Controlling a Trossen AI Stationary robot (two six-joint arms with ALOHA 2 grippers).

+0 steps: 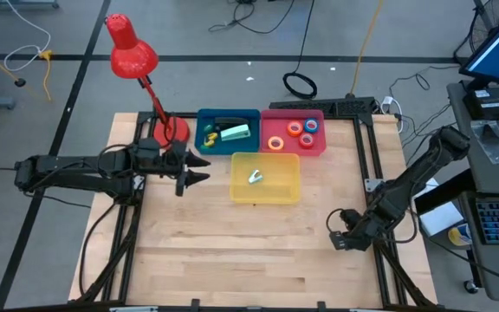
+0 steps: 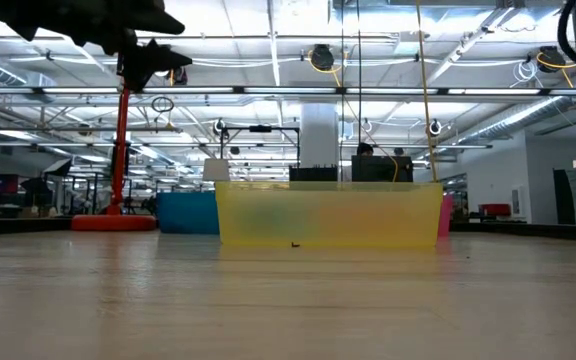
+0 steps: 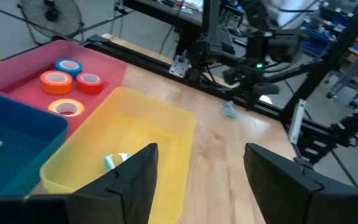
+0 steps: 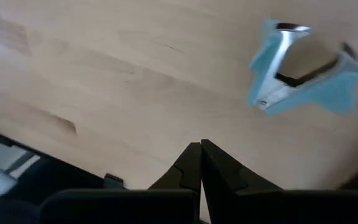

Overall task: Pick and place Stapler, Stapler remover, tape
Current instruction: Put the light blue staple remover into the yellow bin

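Observation:
A light-blue stapler remover (image 4: 303,74) lies on the bare wood near the table's right edge, also seen in the left wrist view (image 3: 229,111). My right gripper (image 4: 201,148) hovers shut just beside it, slanting down, touching nothing. Another stapler remover (image 1: 255,177) lies in the yellow bin (image 1: 293,192). The green stapler (image 1: 235,133) lies in the blue bin (image 1: 204,117). Several tape rolls, among them blue (image 3: 68,66), orange (image 3: 56,81) and red (image 3: 89,83), lie flat in the pink bin (image 1: 271,115). My left gripper (image 1: 199,173) waits open, left of the yellow bin.
A red desk lamp (image 1: 132,54) stands on its base at the far left, behind the left arm. The three bins sit together at the table's far middle. A black frame rail (image 1: 366,147) runs along the right edge, close to the right arm. Bare wood (image 1: 232,251) covers the near half.

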